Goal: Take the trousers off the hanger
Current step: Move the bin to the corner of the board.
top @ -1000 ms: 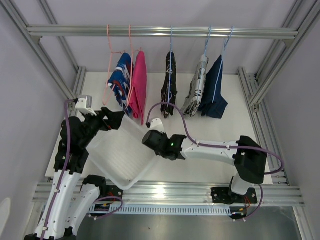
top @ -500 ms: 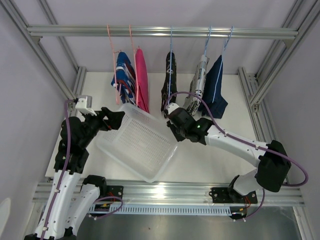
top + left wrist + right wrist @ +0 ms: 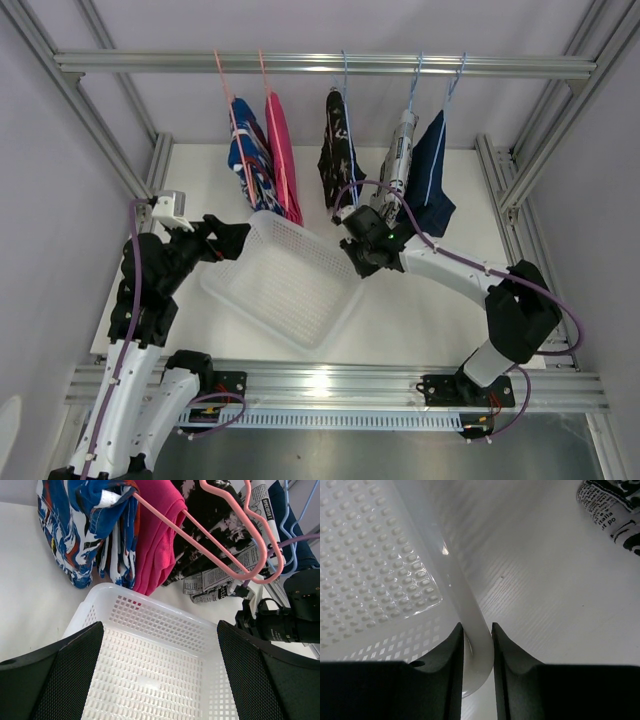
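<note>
Five trousers (image 3: 279,165) hang from the rail (image 3: 320,63), none removed.
Right gripper (image 3: 477,630) pinches the white basket (image 3: 285,290) by its rim; left gripper (image 3: 160,650) stands spread wide.

Glossy perforated plastic basket (image 3: 285,295); cloth trousers (image 3: 281,150); matt metal rail (image 3: 300,63)

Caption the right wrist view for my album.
Right end effector clamps the rim of the white basket, printed trousers at the corner.
</note>
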`<state>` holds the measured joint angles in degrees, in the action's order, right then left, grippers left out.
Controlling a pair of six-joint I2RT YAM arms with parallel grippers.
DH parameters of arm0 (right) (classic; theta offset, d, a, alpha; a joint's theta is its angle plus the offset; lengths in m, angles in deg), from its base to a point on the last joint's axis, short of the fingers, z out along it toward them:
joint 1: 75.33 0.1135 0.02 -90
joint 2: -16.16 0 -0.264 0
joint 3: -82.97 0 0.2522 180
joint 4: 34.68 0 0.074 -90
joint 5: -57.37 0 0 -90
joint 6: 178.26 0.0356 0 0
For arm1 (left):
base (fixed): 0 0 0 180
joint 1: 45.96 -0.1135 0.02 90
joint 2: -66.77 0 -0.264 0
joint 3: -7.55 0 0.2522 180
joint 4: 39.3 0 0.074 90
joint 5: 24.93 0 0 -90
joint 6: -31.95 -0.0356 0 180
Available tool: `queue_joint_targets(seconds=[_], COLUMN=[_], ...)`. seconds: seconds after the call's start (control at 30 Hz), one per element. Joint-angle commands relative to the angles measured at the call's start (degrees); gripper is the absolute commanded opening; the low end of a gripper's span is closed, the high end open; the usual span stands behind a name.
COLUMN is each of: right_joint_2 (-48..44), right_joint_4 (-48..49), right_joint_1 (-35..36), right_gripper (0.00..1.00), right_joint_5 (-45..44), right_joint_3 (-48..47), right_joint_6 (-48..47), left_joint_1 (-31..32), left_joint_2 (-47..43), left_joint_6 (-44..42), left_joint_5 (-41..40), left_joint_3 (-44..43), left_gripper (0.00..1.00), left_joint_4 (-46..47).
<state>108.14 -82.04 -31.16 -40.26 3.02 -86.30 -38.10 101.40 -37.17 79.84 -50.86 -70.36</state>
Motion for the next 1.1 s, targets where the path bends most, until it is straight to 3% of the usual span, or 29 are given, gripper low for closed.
queue_joint_targets(seconds=[0.0,0.1,0.13,0.27,0.47,0.6,0.9,1.07], right_joint_2=[3.28,3.81,3.73,0.49,-8.39,-8.93,-9.81,-8.75], right_joint_4=[-1.81,-1.37,-1.64,-4.01,-9.27,-16.04,-18.68,-20.1], right_joint_1=[1.01,2.07,1.98,2.68,7.51,12.78,20.69,24.73], right_gripper=[0.25,0.43,0.56,0.66,0.69,0.72,0.72,0.73], right_joint_5=[-5.28,-9.23,-10.45,-13.36,-20.99,-36.55,-36.2,-38.15], right_joint_3=[-0.52,-0.34,-0.6,-2.62,-8.86,-12.9,-6.14,-3.08], right_joint_6=[0.5,2.52,3.05,6.83,18.06,30.71,58.04,66.15], left_joint_1=[-0.47,-0.48,-0.47,-0.47,-0.47,-0.47,-0.47,-0.47], left_joint_2=[0.09,-0.18,-0.18,-0.09,0.0,0.0,-0.18,0.0], left_joint_6=[-0.76,-0.76,-0.76,-0.76,-0.85,-0.85,-0.93,-0.85], left_joint_5=[1.5,1.5,1.5,1.41,1.76,2.11,2.02,2.64], left_joint_3=[-0.71,-0.62,-0.53,-0.62,-0.71,-0.8,-0.71,-0.71], left_gripper=[0.99,0.99,1.0,0.99,0.99,0.99,0.99,0.99], left_joint_4=[0.78,0.69,0.78,0.69,0.78,0.69,0.51,0.6])
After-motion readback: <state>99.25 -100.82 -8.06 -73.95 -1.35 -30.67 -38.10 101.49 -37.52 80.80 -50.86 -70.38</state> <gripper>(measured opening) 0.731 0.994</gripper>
